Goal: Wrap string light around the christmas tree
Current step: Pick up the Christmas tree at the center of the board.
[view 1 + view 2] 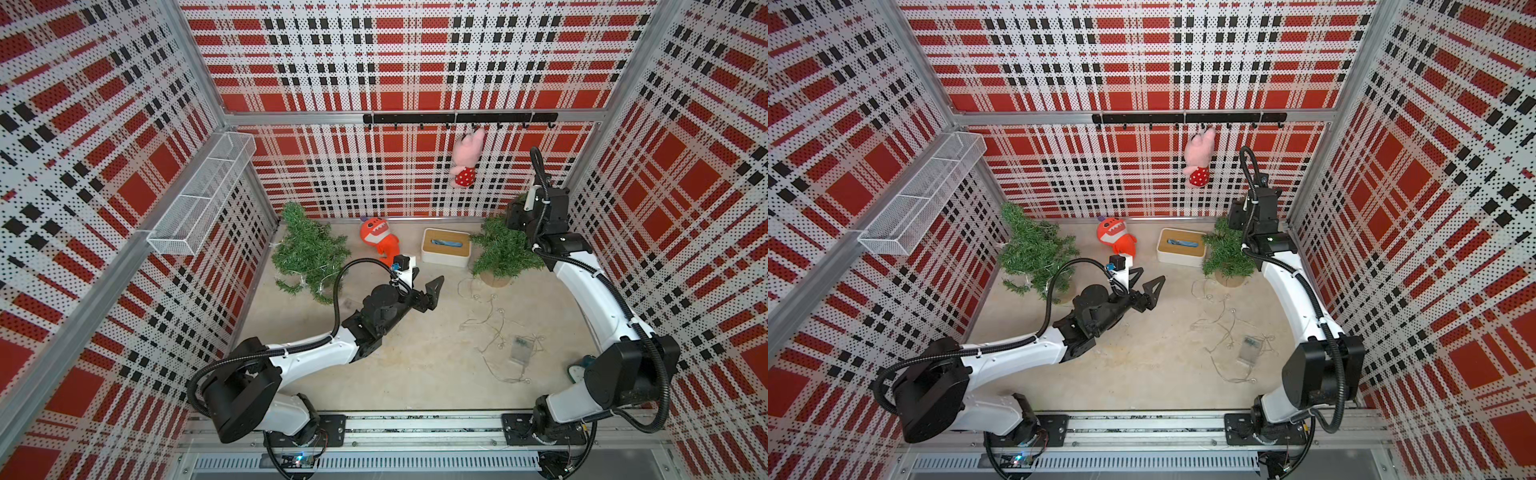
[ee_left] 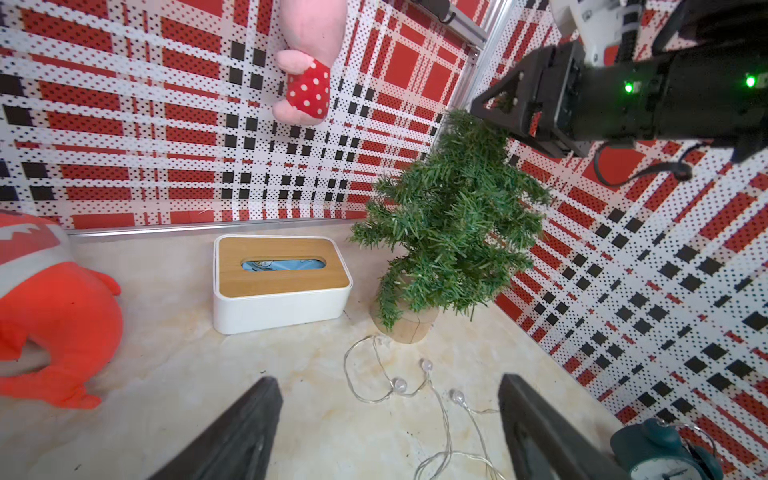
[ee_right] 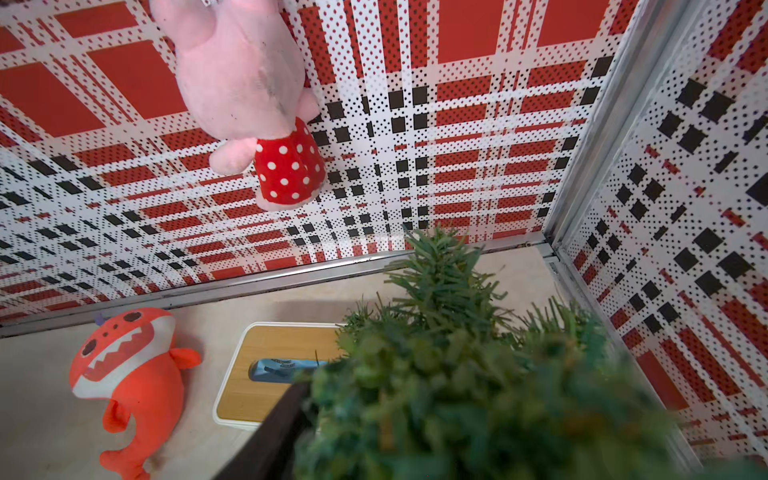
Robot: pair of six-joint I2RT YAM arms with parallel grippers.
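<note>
a: how does the string light (image 2: 399,385) look?
b: a thin pale wire with small clear bulbs, lying in loose loops on the table (image 1: 415,374). it runs to a flat, clear battery box (image 1: 521,349).
a: and where is it?
b: it lies between the right christmas tree (image 2: 453,216) and the right arm's base. one loop is just beside that tree's round wooden base (image 2: 409,328).
a: the other tree?
b: the left christmas tree (image 1: 309,249) stands by the left wall (pale threads show among its lower branches, too fine to name).
a: the grippers?
b: the left gripper (image 1: 1152,275) hovers over the middle of the table. its jaws are spread wide with nothing between them, and it faces the wire. the right gripper (image 2: 489,111) is at the tip of the right christmas tree. needles hide the gap there, so i cannot tell whether it pinches the tip.
a: give me the count.
b: one string light, with three bulbs in the left wrist view, and one battery box. two trees. two plush toys: the orange toy (image 1: 376,239) lies on the table and the pink toy (image 1: 467,158) hangs from the hook rail (image 1: 459,118). one tissue box (image 1: 446,247) sits between the orange toy and the right christmas tree. one teal alarm clock (image 2: 660,453). one wire basket (image 1: 203,195) on the left wall.
</note>
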